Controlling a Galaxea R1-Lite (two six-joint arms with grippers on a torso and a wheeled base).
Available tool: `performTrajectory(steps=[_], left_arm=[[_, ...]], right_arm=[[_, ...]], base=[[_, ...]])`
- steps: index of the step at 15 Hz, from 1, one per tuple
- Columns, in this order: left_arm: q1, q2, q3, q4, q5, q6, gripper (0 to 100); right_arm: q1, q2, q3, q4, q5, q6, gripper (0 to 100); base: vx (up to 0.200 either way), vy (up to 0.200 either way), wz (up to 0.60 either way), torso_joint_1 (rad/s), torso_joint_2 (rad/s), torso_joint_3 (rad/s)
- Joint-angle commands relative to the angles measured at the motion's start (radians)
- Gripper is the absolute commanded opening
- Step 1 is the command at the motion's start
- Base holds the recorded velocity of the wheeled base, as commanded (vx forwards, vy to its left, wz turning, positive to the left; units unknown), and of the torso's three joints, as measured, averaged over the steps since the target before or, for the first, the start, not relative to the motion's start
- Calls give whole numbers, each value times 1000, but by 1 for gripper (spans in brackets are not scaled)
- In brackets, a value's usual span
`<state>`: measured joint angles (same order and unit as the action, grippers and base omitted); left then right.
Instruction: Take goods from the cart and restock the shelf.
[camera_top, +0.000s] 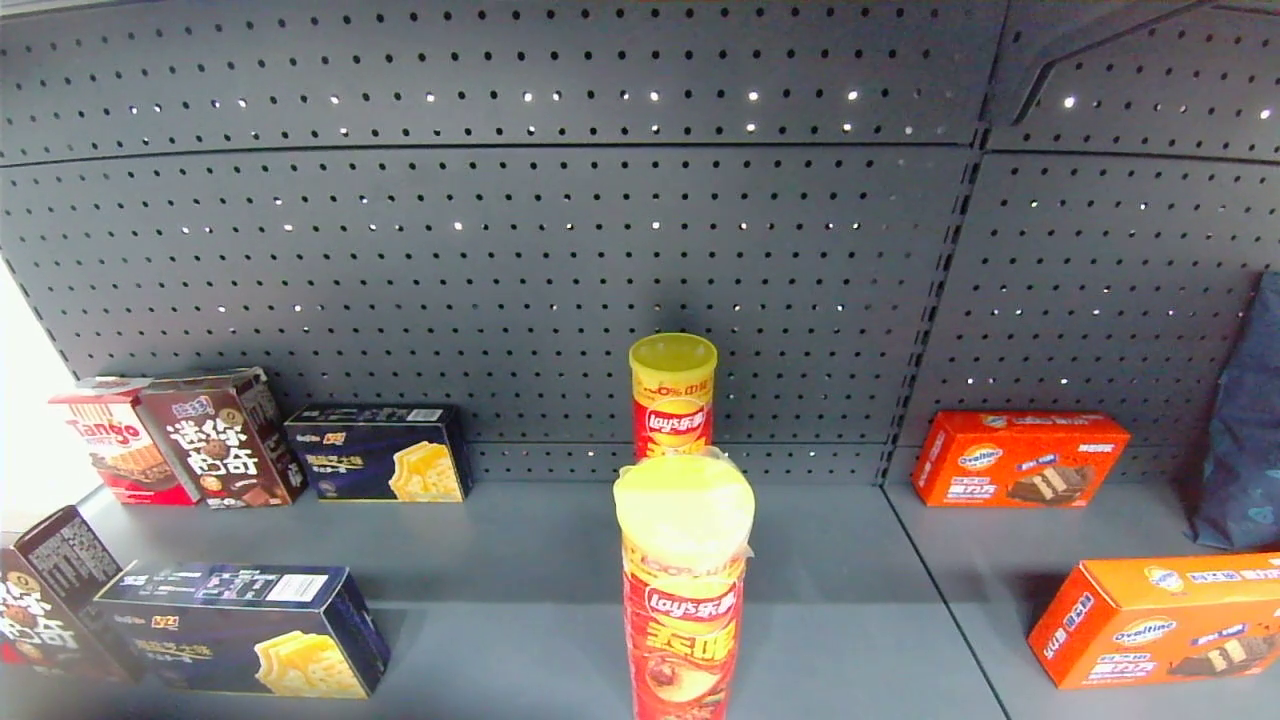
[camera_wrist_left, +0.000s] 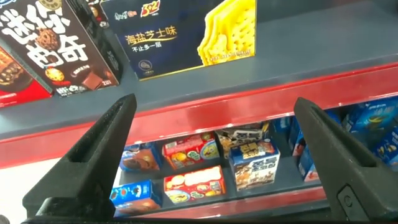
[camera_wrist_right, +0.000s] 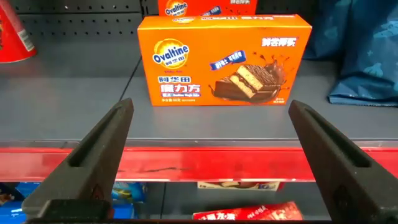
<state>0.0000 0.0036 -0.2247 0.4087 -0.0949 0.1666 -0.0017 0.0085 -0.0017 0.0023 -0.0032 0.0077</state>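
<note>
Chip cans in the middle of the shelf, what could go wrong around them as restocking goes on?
The front chip can is tall and narrow, directly ahead of the rear chip can; a knock could topple it, perhaps into the other. The open right claw faces the orange box beyond the red shelf lip; driving in low might catch the lip or shove that box back.

Evenly bright; blown-out white glare at far left; nearest can lid (camera_top: 684, 510) washed out; back panel (camera_top: 500, 250) lines bowed.
</note>
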Motion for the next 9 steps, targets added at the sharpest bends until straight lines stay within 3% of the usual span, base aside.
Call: performTrajectory(steps=[1,3,4,5,7,9], left_arm=[[0,-4,-2,-1,-2,-1,100],[0,-4,4,-1,-6,1,100],[-2,-4,16,-2,-54,-2,100],[-2,-4,16,-2,-54,-2,100],[-2,24,54,-90,-65,-19,100],[-3,29,128,-254,-48,-45,100]], right_arm=[[2,-5,0,1,0,0,100],[2,-5,0,1,0,0,100],[2,-5,0,1,0,0,100],[2,-5,0,1,0,0,100],[2,-5,0,1,0,0,100],[2,-5,0,1,0,0,100]], base=[[0,0,0,0,0,0],[0,0,0,0,0,0],[0,0,0,0,0,0],[0,0,0,0,0,0],[0,0,0,0,0,0],[0,0,0,0,0,0]])
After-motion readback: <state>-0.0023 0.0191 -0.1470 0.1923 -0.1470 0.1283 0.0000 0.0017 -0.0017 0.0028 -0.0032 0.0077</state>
